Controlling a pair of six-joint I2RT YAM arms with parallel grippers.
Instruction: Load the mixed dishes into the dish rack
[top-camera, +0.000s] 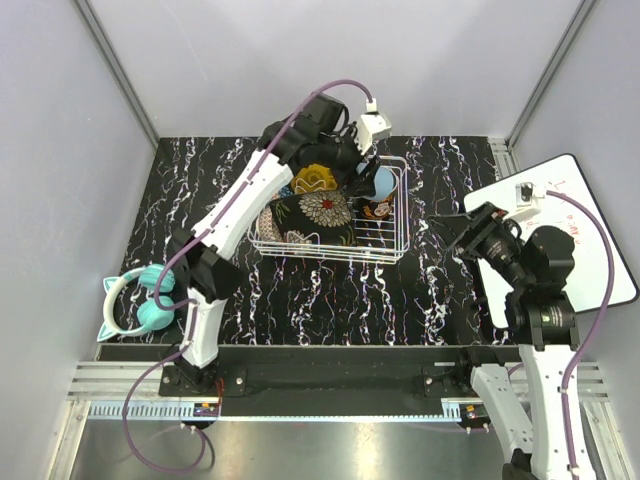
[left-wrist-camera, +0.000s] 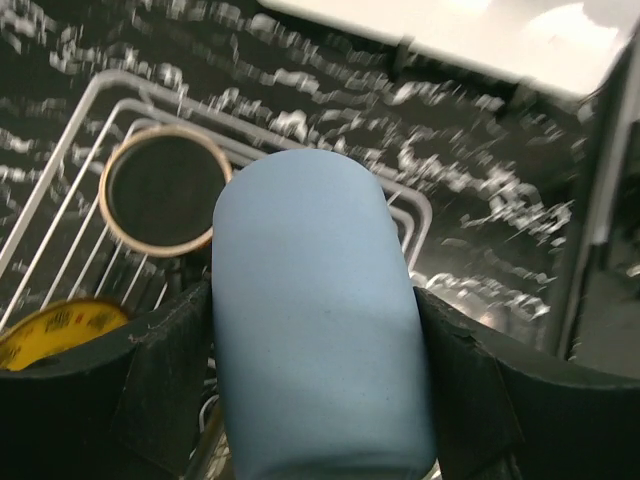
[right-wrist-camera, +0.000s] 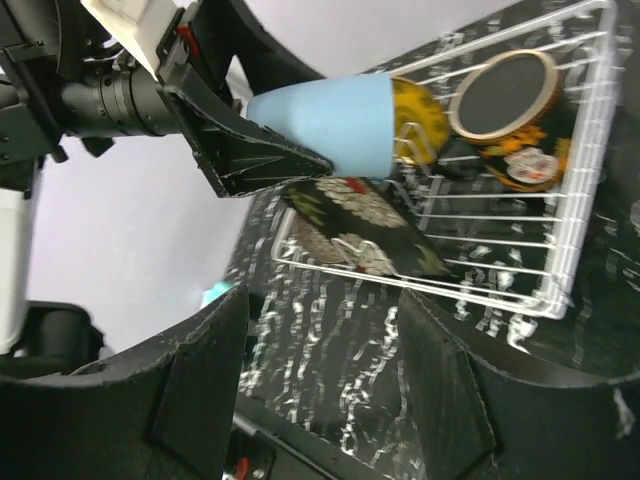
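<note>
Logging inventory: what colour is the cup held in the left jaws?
The cup is plain light blue; the left wrist view shows it best.

White arm links (top-camera: 235, 205), black joints (top-camera: 205, 272), purple cables (top-camera: 330, 88), black hands (right-wrist-camera: 325, 310)

I see the white wire rack (top-camera: 403, 225) in the middle of the black marbled counter (top-camera: 330, 300). My left arm (top-camera: 235, 215) stretches over it from the near left. The left arm's jaws are above the rack's far right corner, and a light-blue cup (top-camera: 384, 181) shows there. Inside the rack lie a yellow plate (top-camera: 315, 178), a black floral plate (top-camera: 322, 212) and a dark mug (top-camera: 378, 210). Teal headphones (top-camera: 140, 305) rest at the near left. My right arm (top-camera: 520, 265) stands right of the rack, beside a white board (top-camera: 590, 240).
</note>
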